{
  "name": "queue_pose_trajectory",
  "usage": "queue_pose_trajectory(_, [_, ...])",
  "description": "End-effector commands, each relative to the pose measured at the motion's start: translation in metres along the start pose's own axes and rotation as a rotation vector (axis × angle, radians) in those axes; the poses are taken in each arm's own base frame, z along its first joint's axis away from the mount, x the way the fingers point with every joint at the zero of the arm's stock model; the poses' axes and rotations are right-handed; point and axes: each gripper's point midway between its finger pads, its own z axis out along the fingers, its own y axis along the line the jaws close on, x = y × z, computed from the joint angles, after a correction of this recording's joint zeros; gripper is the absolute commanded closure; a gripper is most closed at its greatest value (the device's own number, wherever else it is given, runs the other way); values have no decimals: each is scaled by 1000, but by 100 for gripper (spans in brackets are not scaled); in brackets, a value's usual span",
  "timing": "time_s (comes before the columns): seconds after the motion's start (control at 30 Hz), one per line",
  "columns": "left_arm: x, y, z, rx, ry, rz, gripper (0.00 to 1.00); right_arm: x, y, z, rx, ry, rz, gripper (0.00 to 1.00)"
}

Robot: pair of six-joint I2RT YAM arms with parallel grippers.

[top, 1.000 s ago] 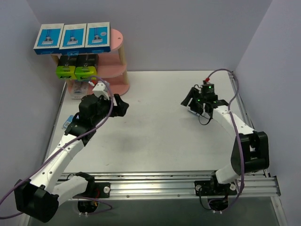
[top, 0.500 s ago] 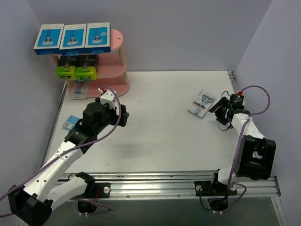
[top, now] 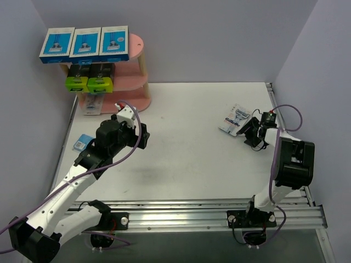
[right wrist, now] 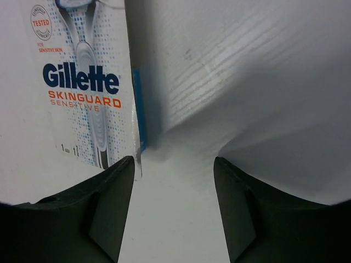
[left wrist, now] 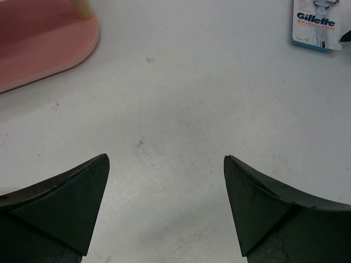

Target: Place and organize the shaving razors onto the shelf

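Note:
The pink shelf (top: 138, 60) stands at the back left. Three blue-and-white boxes (top: 85, 44) lie on its top tier, two black boxes with lime-green ends (top: 89, 77) on the middle tier, and a clear blister pack (top: 92, 104) on the bottom tier. A white Gillette razor pack (top: 235, 119) lies flat at the right; it shows in the right wrist view (right wrist: 82, 82) and the left wrist view (left wrist: 317, 23). My right gripper (top: 249, 133) is open, low on the table, just right of the pack's corner. My left gripper (top: 143, 135) is open and empty above bare table.
A small blue-carded blister pack (top: 83, 142) lies by the table's left edge, under my left arm. The shelf's bottom board (left wrist: 44, 49) shows at the left wrist view's top left. Walls close in the left, back and right sides.
My right gripper has swung off the Gillette pack, out to the right, then come back low beside the pack's right corner. My left gripper has drawn back slightly from the shelf.

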Motion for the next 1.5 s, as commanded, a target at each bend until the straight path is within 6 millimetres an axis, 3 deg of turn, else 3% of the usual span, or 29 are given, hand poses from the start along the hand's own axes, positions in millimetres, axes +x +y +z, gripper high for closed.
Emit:
queue_pose_trajectory(0.0, [-12,-4,-2,18,-18,13,6,-21,20,5,-57,-38,-10,45])
queue_pose_trajectory(0.17, [-15,2,-4,-8,-30,13,5,-21,21,21,-48,-20,-4,46])
queue_pose_trajectory(0.2, [-15,1,-4,2,-29,17,0,-23,24,22,-53,-23,-7,46])
queue_pose_trajectory(0.23, [-16,0,-4,7,-33,23,5,-23,26,25,-59,-21,-2,46])
queue_pose_trajectory(0.43, [-14,11,-3,-57,-29,5,6,-19,36,35,-76,-7,-2,54])
queue_pose_trajectory(0.53, [-12,12,-2,-63,-24,2,6,-13,45,36,-88,6,-18,68])
queue_pose_trajectory(0.6, [-12,15,-1,-74,-22,2,6,-12,56,33,-105,5,-40,84])
queue_pose_trajectory(0.7, [-11,17,-1,-85,-19,2,6,-14,72,22,-134,-8,-72,100])
queue_pose_trajectory(1.0, [-9,22,0,-115,-13,4,6,-9,136,-34,-255,6,-246,100])
queue_pose_trajectory(1.13, [-8,26,0,-137,-11,8,6,19,160,-56,-212,57,-437,100])
queue_pose_trajectory(1.37, [-11,39,-5,-202,-19,26,6,43,176,-85,-46,-19,-720,100])
queue_pose_trajectory(1.47, [-13,48,-9,-252,-25,32,6,49,173,-94,88,-97,-837,100])
